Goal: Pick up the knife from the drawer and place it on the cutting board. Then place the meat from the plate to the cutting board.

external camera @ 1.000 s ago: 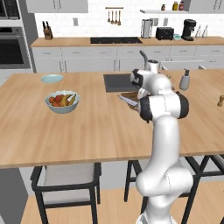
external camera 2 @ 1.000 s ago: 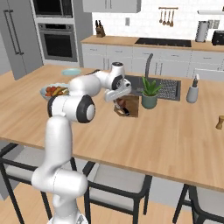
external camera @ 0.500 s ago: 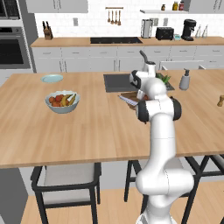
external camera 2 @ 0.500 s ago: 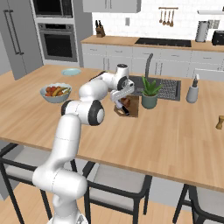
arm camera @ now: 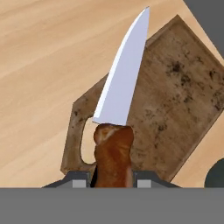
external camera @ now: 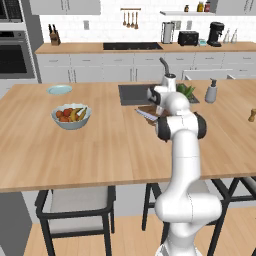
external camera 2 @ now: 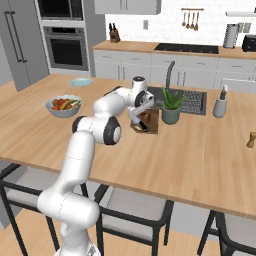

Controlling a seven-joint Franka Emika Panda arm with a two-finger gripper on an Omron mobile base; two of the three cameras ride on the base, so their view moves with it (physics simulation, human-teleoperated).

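1. Since a second ago, the gripper [arm camera: 113, 181] has turned and moved a little lower; it stays over the cutting board [arm camera: 175, 113].
2. Fingers pinch the meat.
3. Blade lies on the board, beside the sink [external camera: 132, 94].
4. Plate [external camera: 59, 90] lies well apart.

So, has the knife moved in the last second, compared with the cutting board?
No clear move. The knife, not held in the fingers, is on the cutting board near the sink, as earlier.

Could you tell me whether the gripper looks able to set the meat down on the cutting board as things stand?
Probably yes: the gripper, shut on the meat, hangs right over the cutting board, whose dark top lies bare beside the blade.
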